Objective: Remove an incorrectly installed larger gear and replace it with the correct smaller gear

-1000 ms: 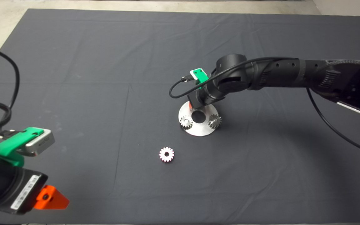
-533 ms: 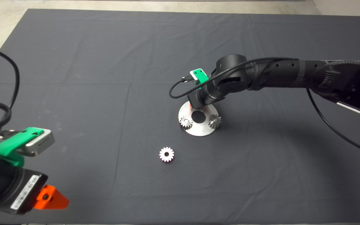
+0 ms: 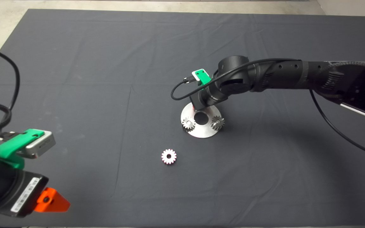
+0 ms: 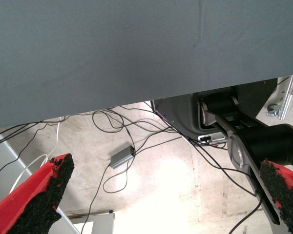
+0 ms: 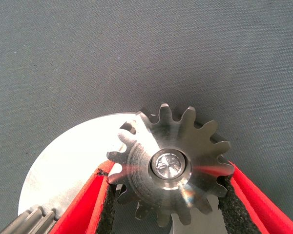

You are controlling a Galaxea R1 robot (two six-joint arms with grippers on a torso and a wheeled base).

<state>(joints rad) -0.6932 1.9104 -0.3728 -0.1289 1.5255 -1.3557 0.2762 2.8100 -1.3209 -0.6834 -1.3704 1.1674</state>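
Dark cloth covers the whole desk [image 3: 106, 63], with bare floor beyond its far edge. Across it from my right reaches the working arm [image 3: 280, 76], bent down over the round steel disc [image 3: 201, 131] near the middle. At the lower left edge the left tool [image 3: 48, 201] waits off the mat; its wrist camera shows its fingers spread wide over floor cables, holding nothing.

Down at the disc, the right tool [image 5: 168, 214] has its red fingers on either side of the larger gear [image 5: 171, 165], the black pads pressed to the teeth, so I judge it clenched on that gear, which sits on a pin over the disc. Two more gears [image 3: 188, 123] ride on the near side of the disc. The smaller gear [image 3: 169, 156] lies flat on the cloth, apart from the disc, toward me.

My worry is the lift. Pads bearing on tooth tips grip poorly; a tilted pull could bind the gear on its pin and drag the disc along, or let it slip and roll.
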